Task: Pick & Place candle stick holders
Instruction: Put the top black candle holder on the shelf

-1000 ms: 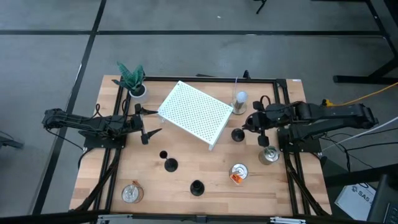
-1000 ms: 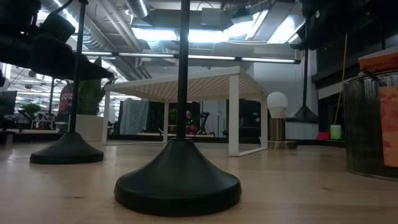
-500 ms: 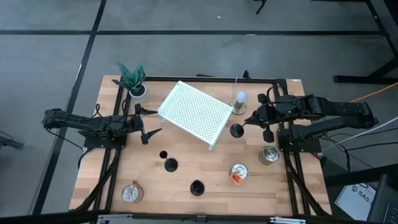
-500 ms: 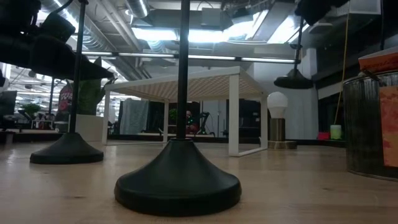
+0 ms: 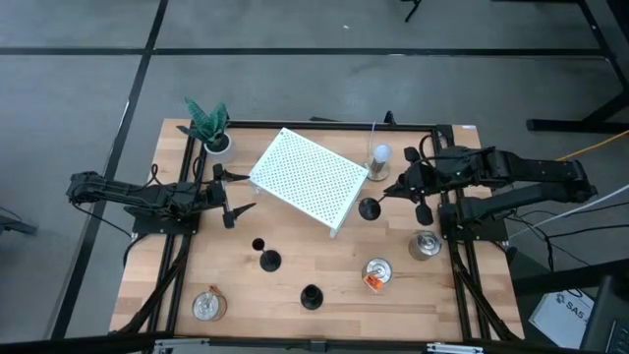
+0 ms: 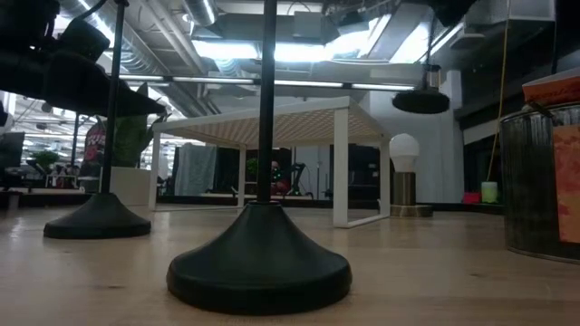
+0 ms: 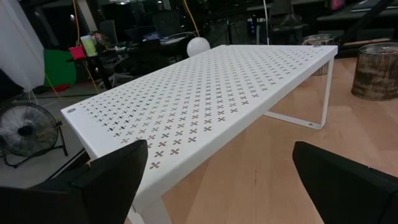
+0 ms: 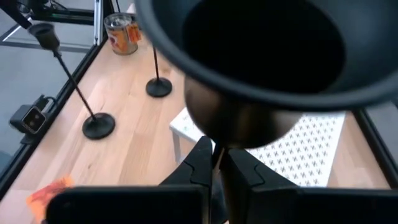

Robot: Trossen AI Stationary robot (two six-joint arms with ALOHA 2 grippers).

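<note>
**Right arm has one holder lifted, two on the wood**

Right gripper (image 5: pixel 401 186) is clamped on the thin stem of a candle stick holder (image 5: pixel 371 207), just off the corner of the white rack (image 5: pixel 307 179). In the low view that holder's round base (image 6: pixel 420 100) hangs in the air, well clear of the table. From the right wrist view, its dark open cup fills the top of the frame, with the stem pinched between the two dark fingers (image 8: pixel 200 163).

Other two holders stand upright on the table (image 5: pixel 295 256), apart from each other: one near the middle (image 5: pixel 269 261), one closer to the front edge (image 5: pixel 312 296). Each has a domed matte black base and a slim straight rod; cups are out of frame in the low view.

Left gripper (image 5: pixel 232 198) sits beside the rack's other end, fingers spread wide, holding nothing. Left wrist view shows the rack as flat white sheet metal punched with small cross-shaped holes on thin bent legs.

Table is pale butcher-block wood in a black frame.
</note>
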